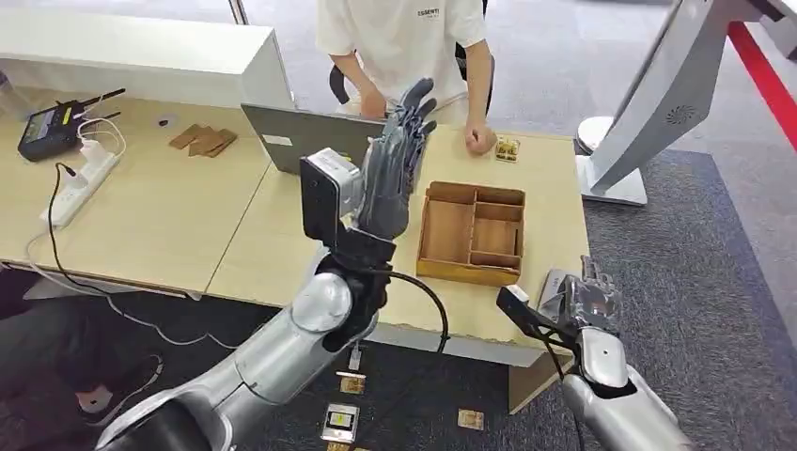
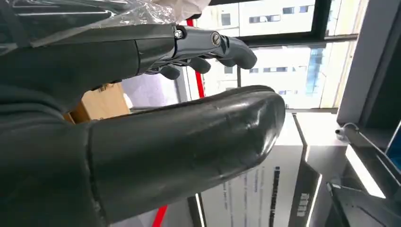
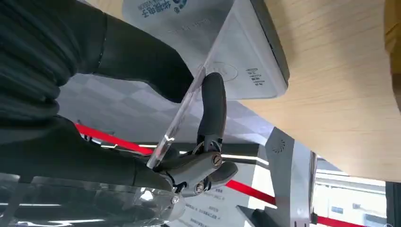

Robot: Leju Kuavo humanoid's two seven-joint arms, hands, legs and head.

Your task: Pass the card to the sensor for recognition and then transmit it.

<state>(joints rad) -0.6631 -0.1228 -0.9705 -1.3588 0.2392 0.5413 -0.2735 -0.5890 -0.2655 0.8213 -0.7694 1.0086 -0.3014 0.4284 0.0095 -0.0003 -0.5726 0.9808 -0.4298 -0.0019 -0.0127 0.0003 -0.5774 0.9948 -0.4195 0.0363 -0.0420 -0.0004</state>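
The right hand [image 1: 590, 299] hangs near the front edge of the surface [image 1: 188, 225], forward and to the right of the wooden tray [image 1: 472, 233]. In the right wrist view its thumb and a dark finger are clamped on the card [image 3: 182, 116], a thin clear card seen edge-on. The card's far end touches or lies just above the sensor [image 3: 236, 52], a flat grey reader that lies on the wooden surface at its edge. In the head view the reader shows as a pale grey patch under that hand.

The left hand [image 1: 399, 150] is raised above the surface, just to the left of the wooden tray, with its fingers [image 2: 208, 45] stretched out straight and slightly apart, holding nothing.

Behind the tray a person [image 1: 404, 47] in a white shirt rests one hand on the surface beside a grey laptop [image 1: 301, 133]. Well to the left of the tray lie a white power strip [image 1: 83, 177] and a black handset with antennas [image 1: 56, 124]. Several small cards lie on the carpet [image 1: 695, 272] below the front edge.
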